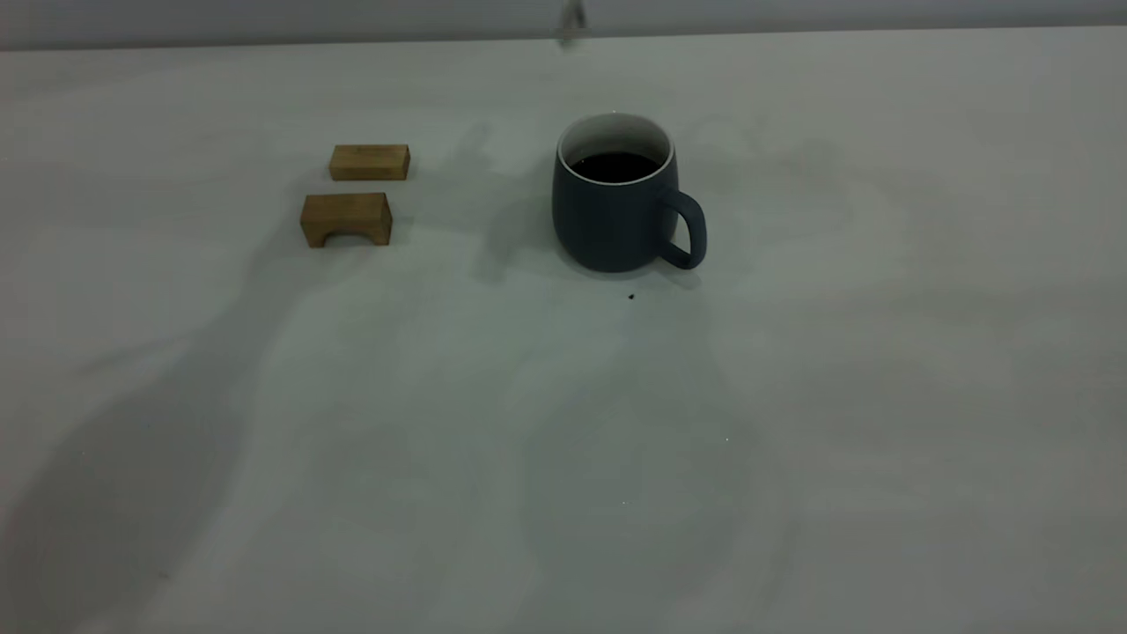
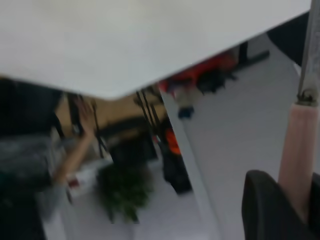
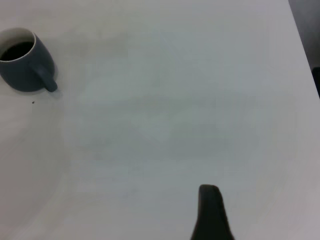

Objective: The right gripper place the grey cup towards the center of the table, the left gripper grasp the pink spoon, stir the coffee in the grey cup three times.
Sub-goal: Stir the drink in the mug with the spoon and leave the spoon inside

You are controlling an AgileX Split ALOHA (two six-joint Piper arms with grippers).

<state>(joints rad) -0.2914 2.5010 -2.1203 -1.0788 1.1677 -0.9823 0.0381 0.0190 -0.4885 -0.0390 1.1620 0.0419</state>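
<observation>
Left pincer (image 2: 300, 210) grips the pink spoon (image 2: 298, 150) by its smooth rounded handle; right pincer's state unclear.

Cup (image 1: 616, 211) on table (image 1: 792, 423), coffee (image 1: 615, 166) in it; two wooden blocks (image 1: 357, 194) to left

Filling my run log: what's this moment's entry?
grey cup: upright, mid-table | pink spoon: held in left gripper, raised | right gripper: away from cup

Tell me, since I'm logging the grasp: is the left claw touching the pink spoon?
Touching. The left wrist view shows the pink spoon running down into the black left claw, its handle pressed against the finger.
</observation>
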